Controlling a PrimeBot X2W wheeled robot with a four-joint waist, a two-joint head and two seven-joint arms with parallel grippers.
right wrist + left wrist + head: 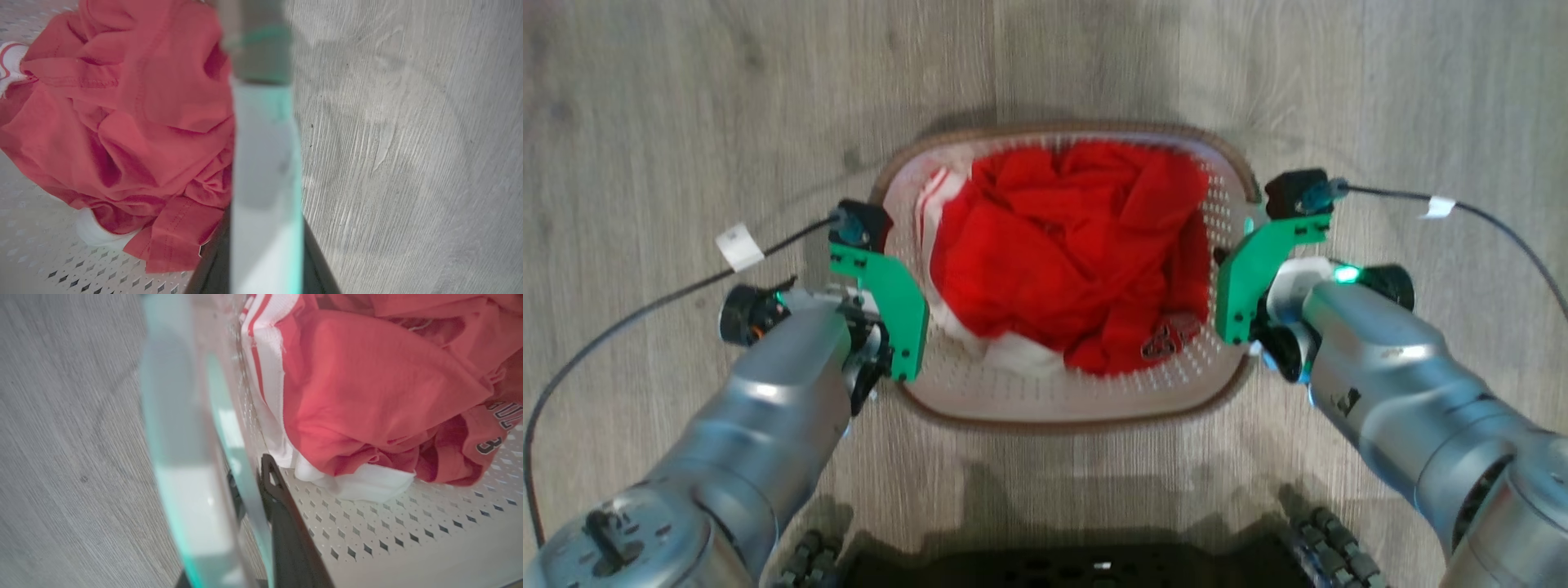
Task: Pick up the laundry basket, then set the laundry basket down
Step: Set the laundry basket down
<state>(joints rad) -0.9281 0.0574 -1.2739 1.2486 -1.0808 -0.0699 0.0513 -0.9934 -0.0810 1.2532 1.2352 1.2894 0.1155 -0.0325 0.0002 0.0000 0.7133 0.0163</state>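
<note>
Laundry basket (1054,402): between the two arms, over the wood floor (670,106); resting or lifted, I cannot tell.
Red clothes (1070,245): heaped inside the basket, with white fabric beneath.
Left gripper (250,477): at the basket's left side, pinching its edge, one finger (286,531) inside the basket.
Right gripper (265,245): at the basket's right side, fingers pressed against both faces of the handle (265,163).
</note>
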